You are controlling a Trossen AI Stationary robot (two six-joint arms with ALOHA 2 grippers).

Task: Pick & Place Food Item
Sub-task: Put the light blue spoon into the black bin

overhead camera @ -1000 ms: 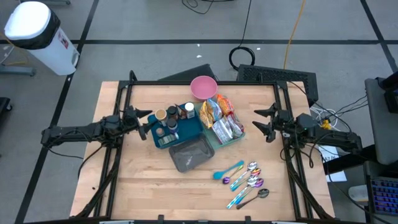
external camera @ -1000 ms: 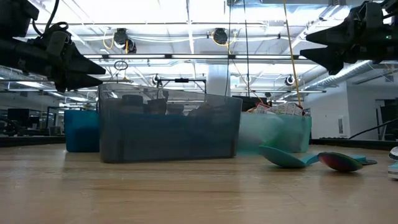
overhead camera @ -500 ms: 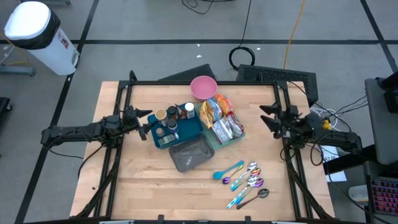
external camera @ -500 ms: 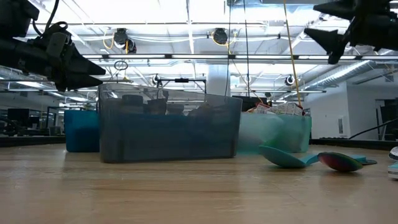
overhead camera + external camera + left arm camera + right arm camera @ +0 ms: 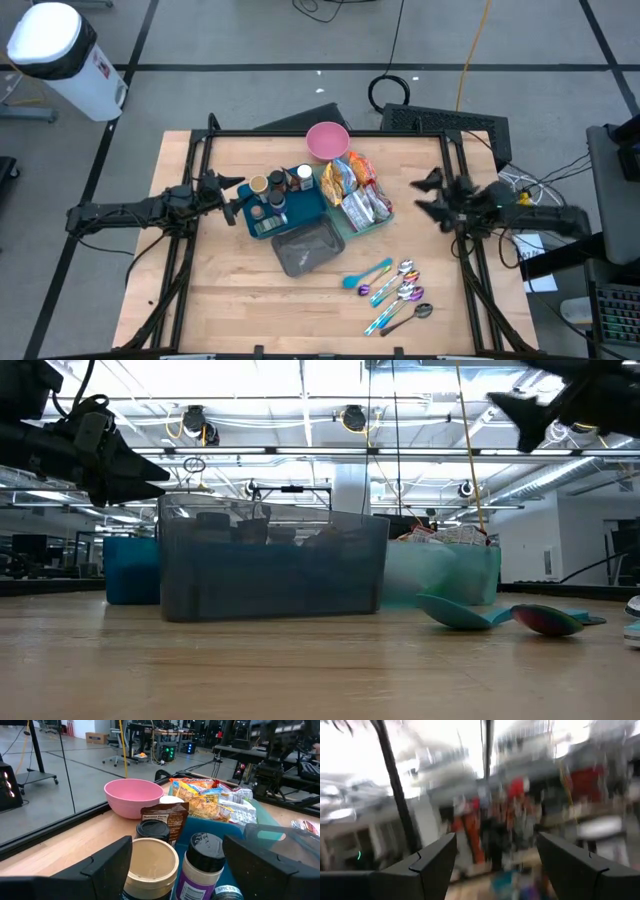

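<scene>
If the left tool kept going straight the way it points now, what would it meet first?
The left tool, jaws open, points at the blue bin of jars. Its wrist view puts the tan-lidded jar and the black-capped spice bottle directly ahead; probably the jar first, though depth is unclear.

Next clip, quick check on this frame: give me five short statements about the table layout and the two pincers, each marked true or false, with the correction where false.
1. The pink bowl sits at the table's far side, behind the snack packets. True.
2. The grey bin is stacked on top of the pink bowl. False: it stands on the table, nearer than the blue tray.
3. The spoons lie on the bare wood, outside any container. True.
4. The left pincer is shut on a jar. False: it is open, empty, beside the blue tray.
5. The right pincer holds a snack packet. False: it is open and empty, raised to the right of the packets.
</scene>
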